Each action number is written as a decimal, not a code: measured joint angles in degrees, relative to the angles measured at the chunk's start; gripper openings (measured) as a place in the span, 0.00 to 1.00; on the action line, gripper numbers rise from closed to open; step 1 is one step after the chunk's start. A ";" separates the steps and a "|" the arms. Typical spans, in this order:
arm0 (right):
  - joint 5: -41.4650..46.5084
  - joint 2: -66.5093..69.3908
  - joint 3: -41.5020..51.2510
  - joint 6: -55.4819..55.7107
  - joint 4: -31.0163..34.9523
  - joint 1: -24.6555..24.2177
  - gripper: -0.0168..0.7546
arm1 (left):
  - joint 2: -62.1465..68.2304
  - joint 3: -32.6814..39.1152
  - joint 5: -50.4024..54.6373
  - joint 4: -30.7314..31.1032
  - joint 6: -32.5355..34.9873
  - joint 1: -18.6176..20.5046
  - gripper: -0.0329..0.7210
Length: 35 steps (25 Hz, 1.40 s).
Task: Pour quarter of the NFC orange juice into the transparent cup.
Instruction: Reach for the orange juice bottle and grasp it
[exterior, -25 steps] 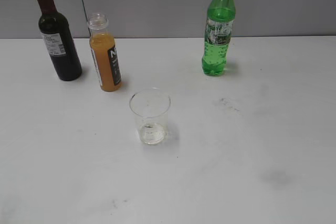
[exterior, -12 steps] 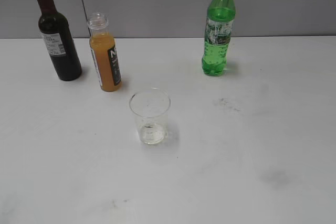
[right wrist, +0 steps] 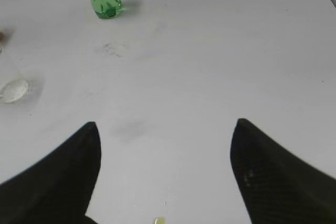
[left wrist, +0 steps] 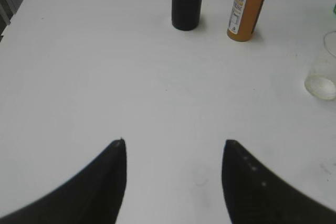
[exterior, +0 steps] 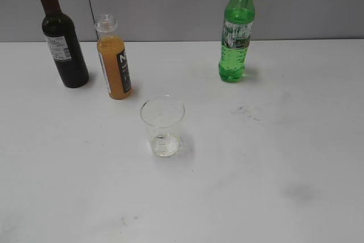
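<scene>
The NFC orange juice (exterior: 114, 64) stands upright and uncapped at the back left of the white table, a small clear bottle of orange liquid with a black label. It also shows in the left wrist view (left wrist: 248, 4). The transparent cup (exterior: 162, 125) stands empty and upright in front of it, toward the middle; its edge shows in the left wrist view (left wrist: 323, 66) and its base in the right wrist view (right wrist: 12, 89). My left gripper (left wrist: 174, 145) is open and empty above bare table, well short of the juice. My right gripper (right wrist: 165, 125) is open and empty. Neither gripper shows in the exterior view.
A dark wine bottle (exterior: 61, 37) stands left of the juice. A green soda bottle (exterior: 236, 32) with a yellow cap stands at the back right. A grey wall runs behind the table. Faint smudges (exterior: 245, 110) mark the table right of the cup.
</scene>
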 joint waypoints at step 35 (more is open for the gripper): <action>-0.14 0.00 0.00 -4.90 0.73 0.00 0.79 | 5.36 -1.15 -13.34 -0.81 1.84 0.00 0.94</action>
